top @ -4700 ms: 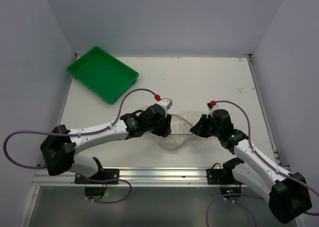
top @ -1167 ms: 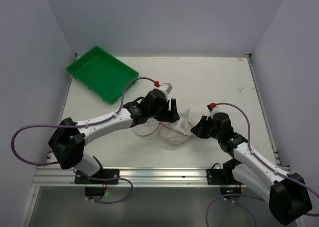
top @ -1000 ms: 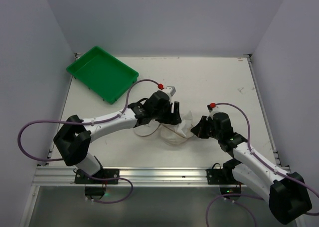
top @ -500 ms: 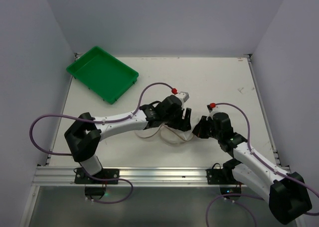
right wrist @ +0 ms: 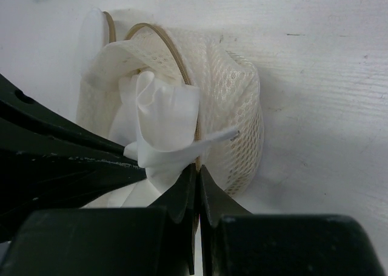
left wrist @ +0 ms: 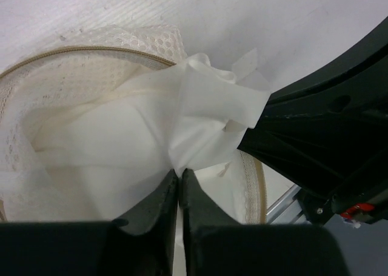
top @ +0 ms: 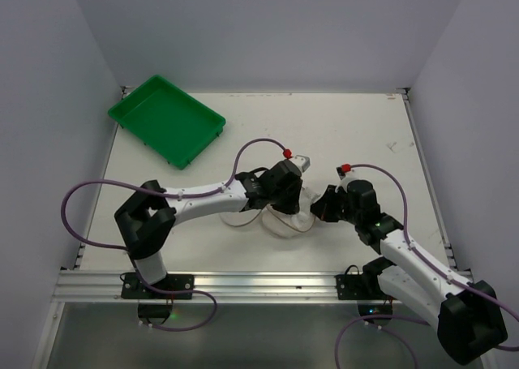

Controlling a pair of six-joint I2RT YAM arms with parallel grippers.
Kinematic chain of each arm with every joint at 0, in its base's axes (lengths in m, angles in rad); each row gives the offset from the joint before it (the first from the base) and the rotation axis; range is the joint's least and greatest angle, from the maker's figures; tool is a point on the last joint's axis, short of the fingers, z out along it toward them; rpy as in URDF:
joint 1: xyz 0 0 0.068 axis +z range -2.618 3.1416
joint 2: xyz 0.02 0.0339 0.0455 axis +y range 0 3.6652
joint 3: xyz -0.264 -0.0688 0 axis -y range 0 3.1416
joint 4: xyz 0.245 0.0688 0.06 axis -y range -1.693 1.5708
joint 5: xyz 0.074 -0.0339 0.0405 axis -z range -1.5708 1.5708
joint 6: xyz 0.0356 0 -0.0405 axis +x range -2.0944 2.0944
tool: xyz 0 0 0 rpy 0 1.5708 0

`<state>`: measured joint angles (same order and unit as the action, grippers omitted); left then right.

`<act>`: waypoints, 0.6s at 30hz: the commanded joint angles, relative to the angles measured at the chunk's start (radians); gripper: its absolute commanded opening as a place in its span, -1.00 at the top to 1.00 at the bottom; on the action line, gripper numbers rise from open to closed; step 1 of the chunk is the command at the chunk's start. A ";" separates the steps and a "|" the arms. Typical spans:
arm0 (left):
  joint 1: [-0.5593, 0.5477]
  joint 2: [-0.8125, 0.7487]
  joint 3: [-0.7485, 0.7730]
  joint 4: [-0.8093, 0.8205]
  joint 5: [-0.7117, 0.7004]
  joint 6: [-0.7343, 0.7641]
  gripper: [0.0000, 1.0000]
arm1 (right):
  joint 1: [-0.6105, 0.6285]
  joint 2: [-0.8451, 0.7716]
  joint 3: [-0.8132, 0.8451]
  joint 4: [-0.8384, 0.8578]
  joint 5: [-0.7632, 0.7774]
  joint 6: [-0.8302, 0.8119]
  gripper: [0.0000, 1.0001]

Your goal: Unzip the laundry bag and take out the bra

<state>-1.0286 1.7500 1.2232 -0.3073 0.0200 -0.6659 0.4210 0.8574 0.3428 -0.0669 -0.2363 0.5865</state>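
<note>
Moved rightward, my left gripper [left wrist: 179,179] now pinches the bra [left wrist: 206,112] to lift it; my right gripper [right wrist: 197,176] clamps the bag [right wrist: 233,100] steady.

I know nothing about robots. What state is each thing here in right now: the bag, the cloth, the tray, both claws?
laundry bag: unzipped, mouth gaping.
white cloth: bunched at the bag's mouth, partly out.
left gripper: pinched shut on the white cloth.
right gripper: shut on the laundry bag's rim.
green tray: empty.
</note>
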 commanded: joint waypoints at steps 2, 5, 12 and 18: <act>-0.007 0.009 0.055 -0.021 -0.014 0.029 1.00 | 0.005 -0.015 0.050 0.026 -0.034 0.015 1.00; -0.005 -0.015 0.078 -0.058 -0.057 0.037 1.00 | 0.004 -0.014 0.044 0.021 -0.020 0.015 1.00; 0.004 -0.265 0.119 -0.078 -0.231 0.066 1.00 | 0.002 -0.001 -0.014 0.039 0.006 0.032 1.00; 0.047 -0.444 0.179 -0.021 -0.288 0.103 1.00 | 0.004 0.018 -0.019 0.036 0.038 0.036 1.00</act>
<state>-1.0115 1.4151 1.3334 -0.4129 -0.1932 -0.6067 0.4210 0.8650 0.3298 -0.0566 -0.2249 0.6151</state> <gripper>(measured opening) 0.009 0.012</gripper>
